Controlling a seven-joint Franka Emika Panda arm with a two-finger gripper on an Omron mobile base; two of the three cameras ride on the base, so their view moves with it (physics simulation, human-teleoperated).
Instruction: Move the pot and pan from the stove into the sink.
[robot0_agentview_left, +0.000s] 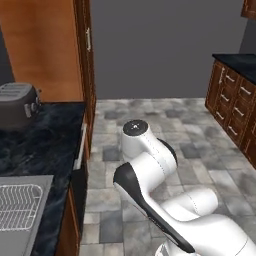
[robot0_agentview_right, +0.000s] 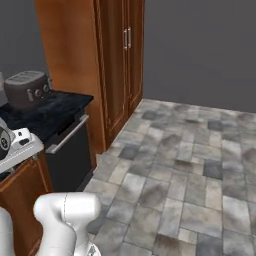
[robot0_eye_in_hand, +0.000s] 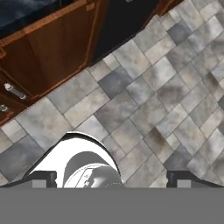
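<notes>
White robot arm (robot0_agentview_left: 150, 180) segments fill the foreground of the left base view, folded low above a grey stone-tile floor (robot0_agentview_left: 165, 125). Left of the arm runs one dark marbled counter (robot0_agentview_left: 45, 145). Set into its near end is the sink (robot0_agentview_left: 42, 182), a grey steel basin with one wire rack (robot0_agentview_left: 19, 206) inside. Farther back on the counter stands one dark grey toaster (robot0_agentview_left: 17, 104). One tall brown wooden cabinet (robot0_agentview_right: 115, 65) with two doors rises behind the counter, against a plain grey wall (robot0_agentview_left: 150, 45). One dark dishwasher front (robot0_agentview_right: 70, 150) with a pale bar handle sits under the counter. Across the floor on the right is a row of brown drawers (robot0_agentview_left: 235, 110) under a second dark countertop. In the hand view, the gripper (robot0_eye_in_hand: 111, 180) points down at the tiles, its two dark fingertips (robot0_eye_in_hand: 43, 178) set wide apart with nothing between them.
</notes>
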